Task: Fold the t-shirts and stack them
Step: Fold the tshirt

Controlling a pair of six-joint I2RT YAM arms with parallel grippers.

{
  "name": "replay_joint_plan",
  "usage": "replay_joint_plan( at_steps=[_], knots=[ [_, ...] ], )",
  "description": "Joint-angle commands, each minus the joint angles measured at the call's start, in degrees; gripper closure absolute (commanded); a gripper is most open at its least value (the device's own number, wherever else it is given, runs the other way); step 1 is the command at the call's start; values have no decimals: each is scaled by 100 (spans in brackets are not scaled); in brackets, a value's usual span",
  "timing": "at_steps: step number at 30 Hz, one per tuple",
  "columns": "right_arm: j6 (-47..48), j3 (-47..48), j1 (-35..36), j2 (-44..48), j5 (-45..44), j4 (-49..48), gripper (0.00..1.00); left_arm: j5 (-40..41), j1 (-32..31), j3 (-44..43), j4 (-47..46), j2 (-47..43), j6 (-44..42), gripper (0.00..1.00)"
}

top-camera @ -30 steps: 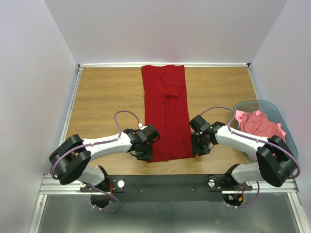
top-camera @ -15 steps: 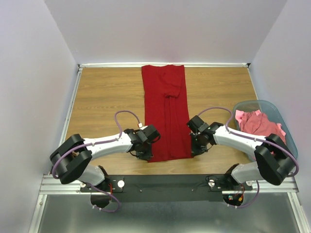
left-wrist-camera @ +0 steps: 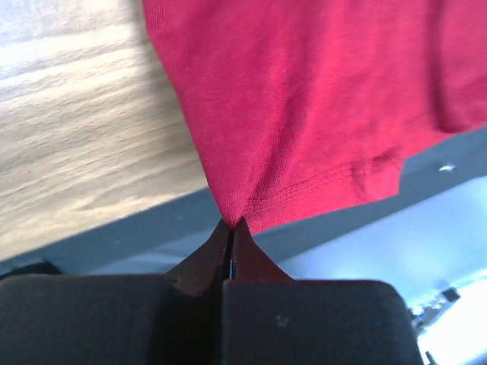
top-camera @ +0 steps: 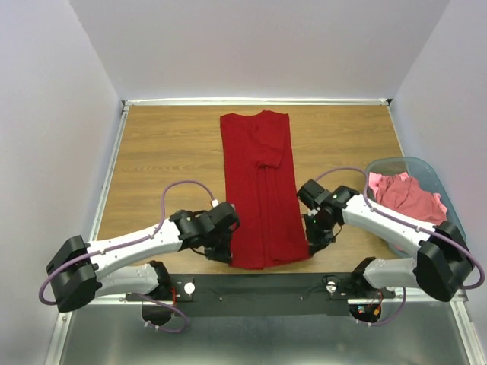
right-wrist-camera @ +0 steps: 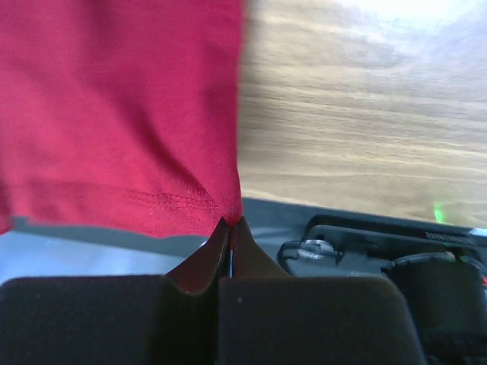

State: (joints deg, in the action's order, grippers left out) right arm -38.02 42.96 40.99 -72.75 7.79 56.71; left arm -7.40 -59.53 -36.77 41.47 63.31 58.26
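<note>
1. From the top view I see the dark red t-shirt [top-camera: 259, 190] lying as a long, narrow strip down the middle of the table [top-camera: 167, 152]. It runs from near the far edge to the near edge, with a sleeve folded in on top.
2. Only the top view shows me the grey-blue basket [top-camera: 415, 162] at the right edge of the table. The salmon-pink t-shirts [top-camera: 403, 194] are heaped inside it, well apart from the red one.
3. The top view also places the arms. The left gripper [top-camera: 230, 256] sits at the shirt's near-left corner and the right gripper [top-camera: 310, 245] at its near-right corner. From above the wrist bodies cover the fingers, so I cannot judge either grasp from this view.
4. The left wrist view settles it for that side. The left gripper [left-wrist-camera: 232, 228] is clamped tight with its jaws pressed together, pinching the corner of the hem. The red fabric [left-wrist-camera: 304, 99] draws into a point at the fingertips and the stitched hem line is plain. There is wood [left-wrist-camera: 76, 152] to the left and a grey surface beyond the hem.
5. The right wrist view shows the same on the other corner. The right gripper [right-wrist-camera: 230, 228] is closed on the hem corner, with cloth [right-wrist-camera: 114, 99] spreading left and bare wood [right-wrist-camera: 342, 137] to the right.
6. The coloured spots on the right arm's base mount [top-camera: 358, 310] are too small for me to read.
</note>
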Motion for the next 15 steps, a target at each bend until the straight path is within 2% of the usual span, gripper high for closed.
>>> replay_joint_plan(
  at_steps=[1, 2, 3, 6, 11, 15],
  knots=[
    [399, 1098, 23, -282, -635, 613, 99, 10, 554, -662, 327, 155, -375, 100],
    [488, 1327, 14, -423, -743, 605, 99, 28, 791, -734, 91, 364, -699, 100],
    [680, 1790, -3, -755, -1266, 579, 99, 115, 1211, -874, -50, 610, -815, 100],
    [1050, 2382, -328, -1423, -1605, 359, 99, 422, 1986, -1252, -508, 1042, -1342, 100],
    [1832, 3471, -961, -2181, -2035, -290, 99, 1020, 2647, -2315, -868, 2130, -2064, 100],
    [2140, 3913, -1286, -2682, -2019, -748, 99, 1495, 2885, -2606, -1448, 2747, -2345, 100]
  ],
)
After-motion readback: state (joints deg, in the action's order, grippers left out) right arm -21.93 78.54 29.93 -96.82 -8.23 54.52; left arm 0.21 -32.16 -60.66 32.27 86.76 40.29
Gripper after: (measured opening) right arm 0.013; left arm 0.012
